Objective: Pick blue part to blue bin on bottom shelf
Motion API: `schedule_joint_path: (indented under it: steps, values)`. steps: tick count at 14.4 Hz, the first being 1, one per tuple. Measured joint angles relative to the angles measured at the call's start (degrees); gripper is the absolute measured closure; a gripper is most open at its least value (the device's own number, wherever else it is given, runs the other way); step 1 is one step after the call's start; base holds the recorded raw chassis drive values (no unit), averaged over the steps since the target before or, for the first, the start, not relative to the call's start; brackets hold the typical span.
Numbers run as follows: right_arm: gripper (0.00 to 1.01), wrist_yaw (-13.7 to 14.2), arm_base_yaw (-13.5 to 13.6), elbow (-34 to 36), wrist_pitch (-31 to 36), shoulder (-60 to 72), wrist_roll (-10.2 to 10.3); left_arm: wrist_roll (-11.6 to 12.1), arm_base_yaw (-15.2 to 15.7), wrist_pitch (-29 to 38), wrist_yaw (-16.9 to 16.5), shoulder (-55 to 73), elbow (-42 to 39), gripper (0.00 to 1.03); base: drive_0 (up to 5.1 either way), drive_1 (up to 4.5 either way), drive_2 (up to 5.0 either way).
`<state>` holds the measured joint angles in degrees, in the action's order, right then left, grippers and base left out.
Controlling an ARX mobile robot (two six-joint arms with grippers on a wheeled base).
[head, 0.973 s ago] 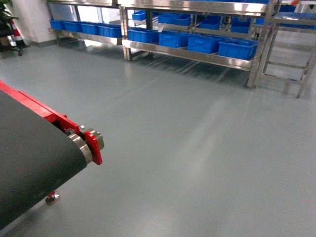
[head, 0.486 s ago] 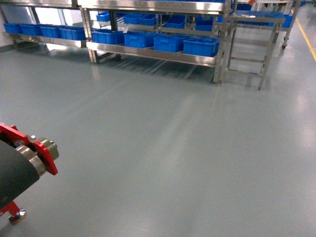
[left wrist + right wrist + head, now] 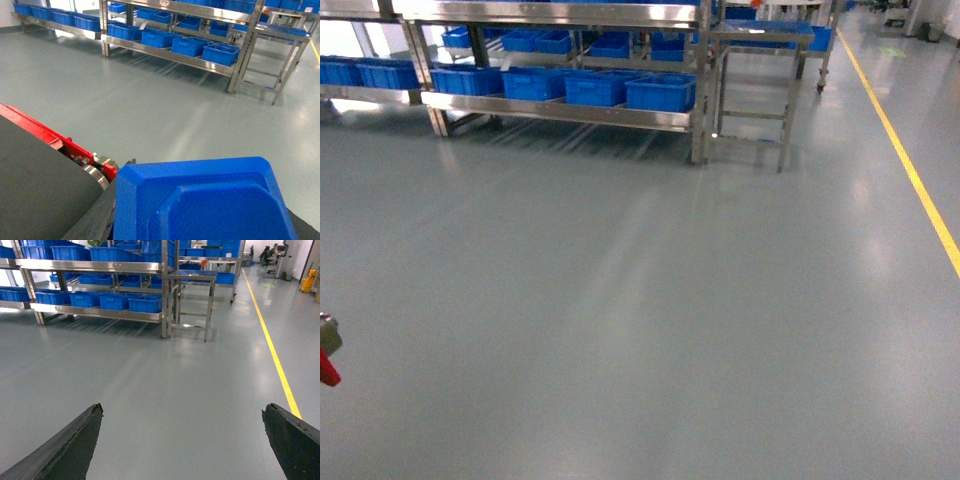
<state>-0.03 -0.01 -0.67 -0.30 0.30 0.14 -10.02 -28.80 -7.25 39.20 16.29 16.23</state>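
The blue part [image 3: 200, 200], a moulded plastic piece with chamfered corners, fills the bottom of the left wrist view. My left gripper [image 3: 210, 192] is shut on it, with a dark finger [image 3: 107, 210] against its left side. My right gripper [image 3: 182, 410] is open, with only grey floor between its fingers. The bottom shelf [image 3: 560, 111] is the low steel rail of the rack across the floor, and a row of blue bins [image 3: 660, 93] stands on it. The same shelf [image 3: 170, 54] and bins [image 3: 220, 53] show far ahead of the left wrist. Neither gripper shows in the head view.
A small steel table [image 3: 755, 40] stands right of the rack. A yellow floor line [image 3: 910, 170] runs along the right. The red end of a conveyor [image 3: 326, 360] pokes in at the left edge, and its black belt [image 3: 35, 195] lies left of the held part. Grey floor lies between me and the rack.
The head view has swung right: the conveyor has slid almost out at the left edge, the rack has shifted left, and the yellow line has come into view.
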Motion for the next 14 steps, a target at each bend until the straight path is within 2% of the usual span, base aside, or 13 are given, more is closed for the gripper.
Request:
schedule_joint_path:
  steps: [14]
  values:
    - [0.03, 0.02, 0.00, 0.00, -0.04, 0.00, 0.02, 0.00, -0.11, -0.04, -0.13, 0.15, 0.00, 0.59, -1.6, -1.56, -1.6]
